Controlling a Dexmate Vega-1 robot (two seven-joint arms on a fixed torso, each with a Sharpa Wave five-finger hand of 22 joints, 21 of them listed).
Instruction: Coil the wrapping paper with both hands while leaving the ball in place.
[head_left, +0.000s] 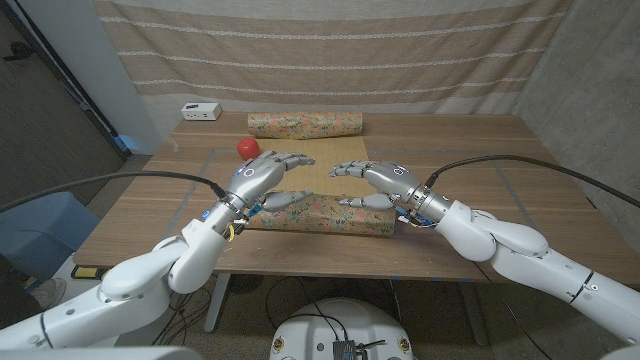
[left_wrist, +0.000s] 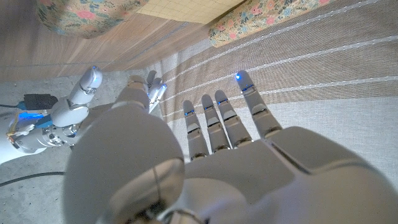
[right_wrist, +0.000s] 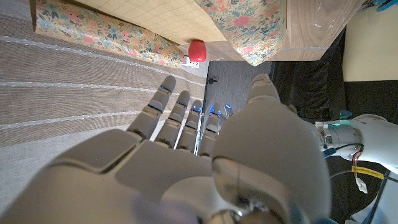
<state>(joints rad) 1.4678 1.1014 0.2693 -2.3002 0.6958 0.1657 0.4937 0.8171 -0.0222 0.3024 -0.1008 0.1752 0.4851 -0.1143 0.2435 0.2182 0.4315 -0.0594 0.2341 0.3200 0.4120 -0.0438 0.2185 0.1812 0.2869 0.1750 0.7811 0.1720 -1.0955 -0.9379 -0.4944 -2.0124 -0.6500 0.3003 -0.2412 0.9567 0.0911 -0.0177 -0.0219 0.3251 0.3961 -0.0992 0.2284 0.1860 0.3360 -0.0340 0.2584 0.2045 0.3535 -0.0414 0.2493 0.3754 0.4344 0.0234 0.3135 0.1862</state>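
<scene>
Floral wrapping paper (head_left: 318, 212), partly rolled, lies across the wooden table (head_left: 480, 150) near its front edge, its flat sheet reaching back to a second roll. Left hand (head_left: 262, 178) and right hand (head_left: 380, 180) hover above it, fingers spread, holding nothing. The red ball (head_left: 247, 148) sits behind the left hand.

On the wooden table (head_left: 470, 160) I count one sheet of flowered wrapping paper (head_left: 330, 190), rolled at both ends, one red ball (head_left: 247, 148) beside it, and one small white box (head_left: 201, 111) at the table's far left corner. Two robot hands, left (head_left: 262, 176) and right (head_left: 380, 178), hover above the paper.
</scene>
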